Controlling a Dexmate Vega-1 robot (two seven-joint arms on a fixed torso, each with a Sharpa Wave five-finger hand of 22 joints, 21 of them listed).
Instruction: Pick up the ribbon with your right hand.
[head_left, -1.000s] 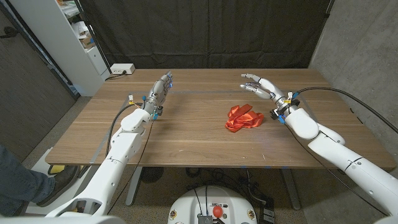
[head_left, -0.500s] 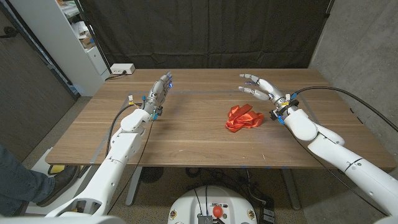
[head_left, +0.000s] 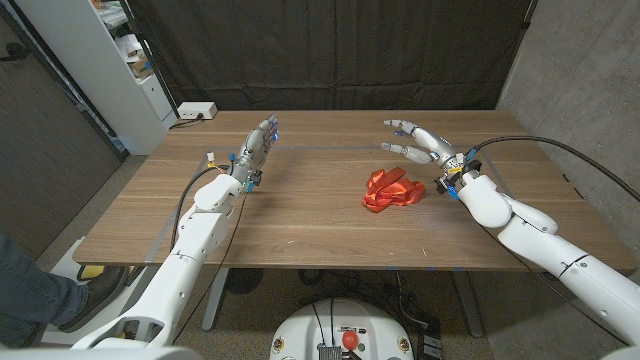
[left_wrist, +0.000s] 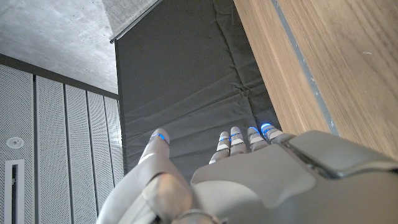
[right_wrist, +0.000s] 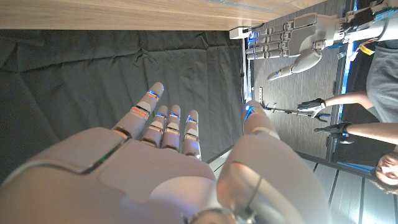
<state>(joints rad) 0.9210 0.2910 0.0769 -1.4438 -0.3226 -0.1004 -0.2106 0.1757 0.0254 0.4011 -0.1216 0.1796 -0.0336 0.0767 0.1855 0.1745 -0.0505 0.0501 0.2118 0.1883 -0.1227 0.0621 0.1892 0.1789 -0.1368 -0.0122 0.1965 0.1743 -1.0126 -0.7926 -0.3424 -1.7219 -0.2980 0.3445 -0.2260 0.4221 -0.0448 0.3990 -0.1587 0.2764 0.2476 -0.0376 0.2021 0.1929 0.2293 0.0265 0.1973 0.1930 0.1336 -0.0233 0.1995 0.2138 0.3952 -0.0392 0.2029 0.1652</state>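
Approach step: right hand (head_left: 420, 143) spread above and behind ribbon (head_left: 391, 189), holding nothing; next, lower and close on it.

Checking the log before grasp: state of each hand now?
Left hand: open, holds nothing.
Right hand: open, fingers spread, above and behind the ribbon, not touching it.

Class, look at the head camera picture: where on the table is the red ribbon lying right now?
The ribbon lies bunched on the table's right half, just below and left of the open right hand.
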